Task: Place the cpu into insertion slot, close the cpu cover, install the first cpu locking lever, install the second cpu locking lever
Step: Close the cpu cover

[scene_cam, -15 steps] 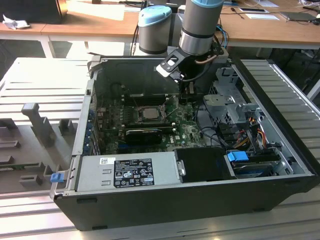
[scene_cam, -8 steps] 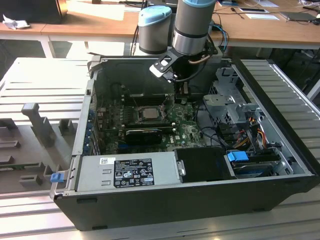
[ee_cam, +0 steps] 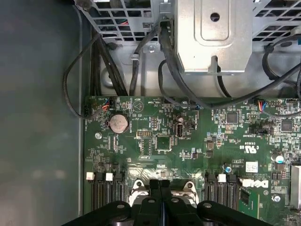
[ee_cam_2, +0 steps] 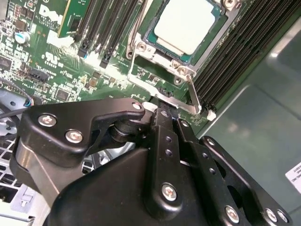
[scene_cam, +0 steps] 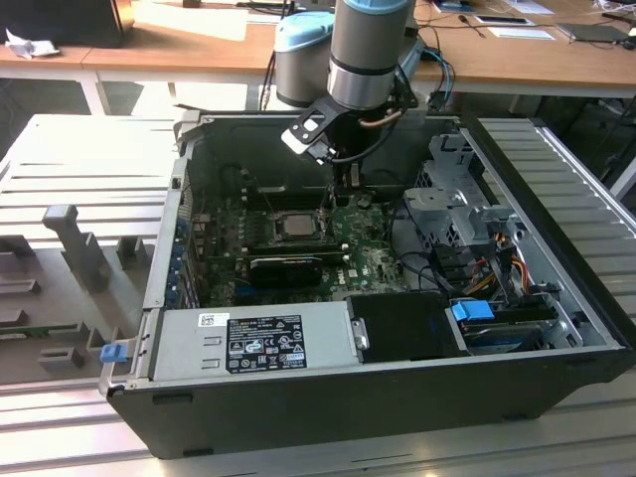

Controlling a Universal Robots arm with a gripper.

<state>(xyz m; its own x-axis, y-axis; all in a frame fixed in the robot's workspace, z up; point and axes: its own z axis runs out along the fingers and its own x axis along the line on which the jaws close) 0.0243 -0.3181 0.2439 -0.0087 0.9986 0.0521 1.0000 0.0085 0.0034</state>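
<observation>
The cpu (ee_cam_2: 187,22) lies flat in the insertion slot (ee_cam_2: 160,57), its pale silver face up; the exterior view shows the cpu (scene_cam: 295,225) on the green board. The grey cpu cover (ee_cam_2: 214,42) lies down around it, framing the chip. A thin metal locking lever (ee_cam_2: 141,84) runs along the socket's edge, and a second bar (ee_cam_2: 194,94) ends in a white tip. My gripper (ee_cam_2: 162,109) is shut, its fingertips together and touching the lever bar beside the socket. The exterior view has the gripper (scene_cam: 345,184) low over the board, just to the view's right of the cpu, and the first wrist view also shows it (ee_cam: 160,184).
Black memory slots (ee_cam_2: 235,52) flank the socket. A long black finned card (scene_cam: 288,266) lies near the cpu. A power supply (scene_cam: 253,343) and a drive cage (scene_cam: 452,204) with cables (ee_cam: 174,70) stand inside the open case, whose walls (scene_cam: 169,238) close in the board.
</observation>
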